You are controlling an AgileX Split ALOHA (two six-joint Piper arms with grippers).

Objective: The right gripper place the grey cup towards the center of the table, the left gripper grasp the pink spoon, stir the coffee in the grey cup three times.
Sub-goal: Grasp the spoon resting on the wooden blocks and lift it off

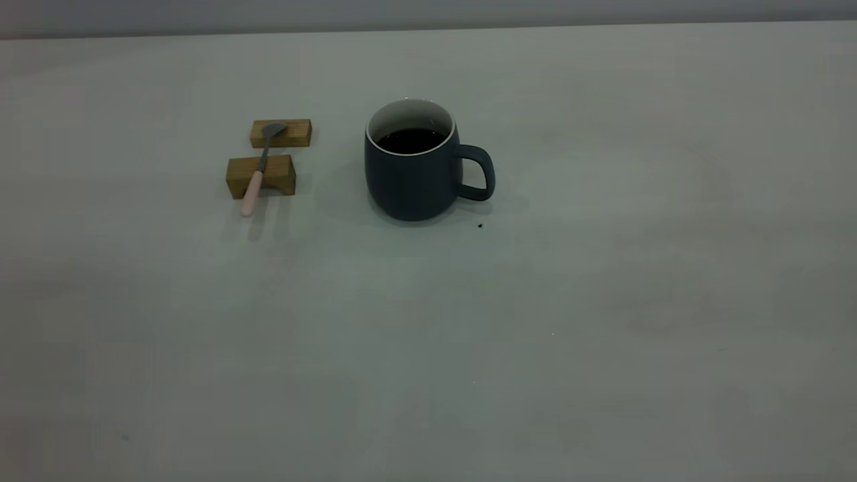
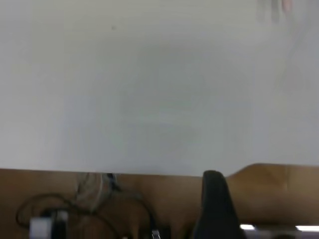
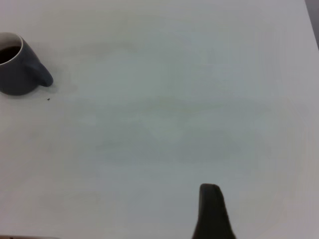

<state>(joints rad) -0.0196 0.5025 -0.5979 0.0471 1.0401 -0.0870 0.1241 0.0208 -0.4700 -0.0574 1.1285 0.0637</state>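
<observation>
Exterior view: the table (image 1: pixel 602 301) carries the grey cup (image 1: pixel 412 171), upright near the far edge, a little left of middle, handle toward the right edge; the coffee (image 1: pixel 411 140) inside sits well below the rim; two wooden blocks (image 1: pixel 261 175) sit left of the cup; the pink spoon (image 1: pixel 257 181) lies across both blocks, bowl on the far one; a dark speck (image 1: pixel 480 225) lies just beside the cup; neither arm shows here; the wrist views each show one black finger, left gripper (image 2: pixel 214 206) at the table's edge, right gripper (image 3: pixel 212 211) well apart from the cup; open or closed, cannot tell.

Two tan wooden blocks lie left of the mug. The far wooden block (image 1: pixel 281 133) is a flat bar. The near wooden block (image 1: pixel 260 175), just in front of it, has a notch cut underneath. A dark speck (image 1: pixel 480 225) lies right of both blocks.
</observation>
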